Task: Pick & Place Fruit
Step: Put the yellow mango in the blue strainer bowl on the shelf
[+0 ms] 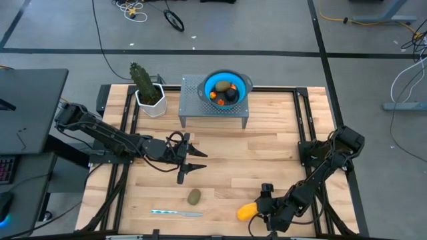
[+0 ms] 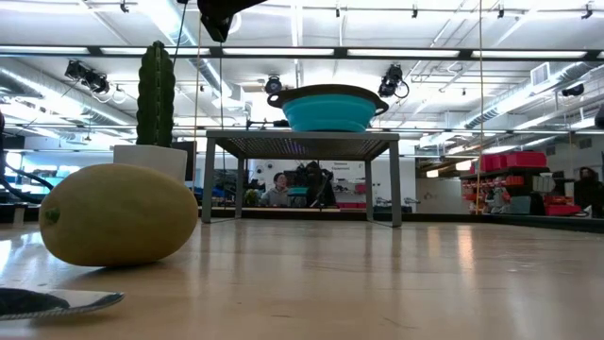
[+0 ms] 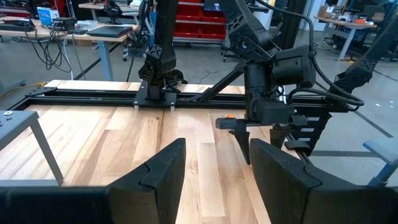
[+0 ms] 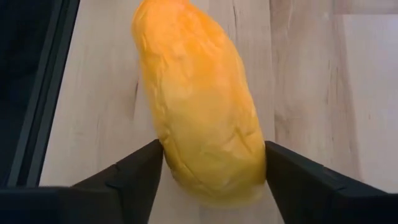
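A yellow-orange oblong fruit (image 1: 246,212) lies on the wooden table near its front edge, and my right gripper (image 4: 214,149) is lowered over it, closing on its sides. An olive-green oval fruit (image 1: 194,197) rests on the table left of it, also large in the low view (image 2: 118,214). A blue bowl (image 1: 227,89) on a grey perforated stand holds a near-black ball, a green piece and orange bits. My left gripper (image 1: 198,161) hovers open above the table's left middle, holding nothing. My right gripper has the yellow-orange fruit between its two fingers, one on each long side (image 4: 163,155) near the end closest to the wrist. The fingers (image 4: 292,180) slant down from the table's right and lie across the fruit. The fruit lies on the table.
A thin silver-and-blue knife (image 1: 175,213) lies near the front edge, left of the green fruit. A cactus in a white pot (image 1: 147,90) stands at the far left beside the stand (image 1: 193,110). Black rails (image 1: 303,123) run along both sides of the table.
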